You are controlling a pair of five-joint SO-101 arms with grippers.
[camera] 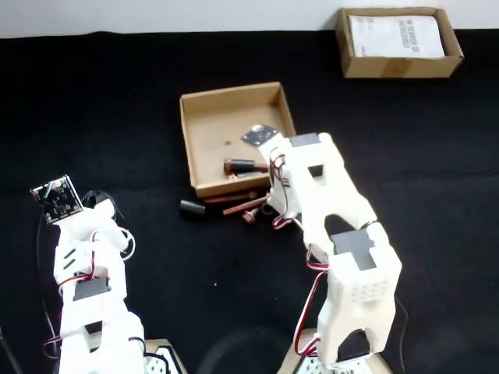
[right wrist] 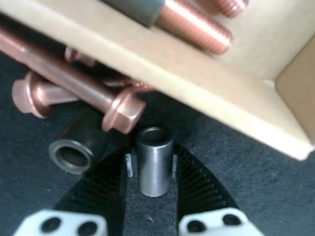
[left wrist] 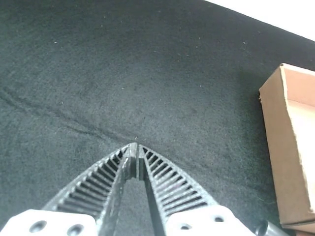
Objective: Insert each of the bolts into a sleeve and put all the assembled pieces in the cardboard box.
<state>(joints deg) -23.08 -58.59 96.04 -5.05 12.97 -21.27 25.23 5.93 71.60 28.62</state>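
Left gripper (left wrist: 135,148) is pressed shut on nothing over the black mat (left wrist: 147,73). A dark sleeve (camera: 192,207) and copper bolts (camera: 248,206) lie outside the cardboard box (camera: 189,140). At least one sleeved bolt (camera: 242,166) lies inside it. Right gripper (right wrist: 153,160) clamps a steel sleeve (right wrist: 155,172) beside the bolts. Most of the work remains, I judge. The printed sheet (camera: 396,35) is unreadable.

White blocky arms (camera: 355,288) — red cables (camera: 302,323), ribbed black jaws.

Cardboard box (camera: 201,128), 2 sleeved bolts (camera: 243,166) inside, loose sleeve (camera: 192,207) beside it
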